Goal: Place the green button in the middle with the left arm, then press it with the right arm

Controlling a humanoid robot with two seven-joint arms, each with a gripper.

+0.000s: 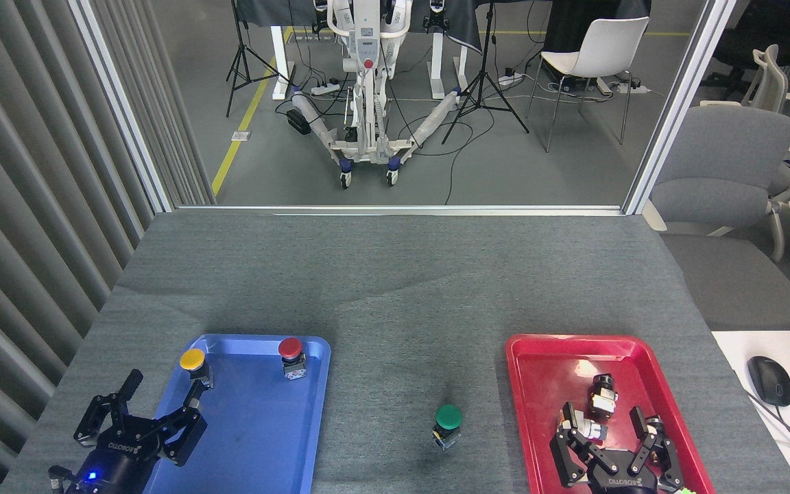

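Now the green button (pixel 448 418) stands upright on the bare grey cloth of the worktop (pixel 395 288), in the lower middle of the frame, between the blue tray (pixel 313 398) and the red tray (pixel 525 398) and touching neither. The left gripper (pixel 151 422) is at the lower left of the frame, over the left edge of the blue tray, with its fingers (pixel 131 384) spread and holding nothing. Just above it in the picture, the yellow button (pixel 193 361) stands in the tray's upper left corner, and the red button (pixel 291 351) near its upper right corner. The right gripper (pixel 611 432) is at the lower right, over the red tray, its fingers also spread. Small switch parts (pixel 601 394) lie in the red tray between and beside those fingers; I cannot tell whether they touch.
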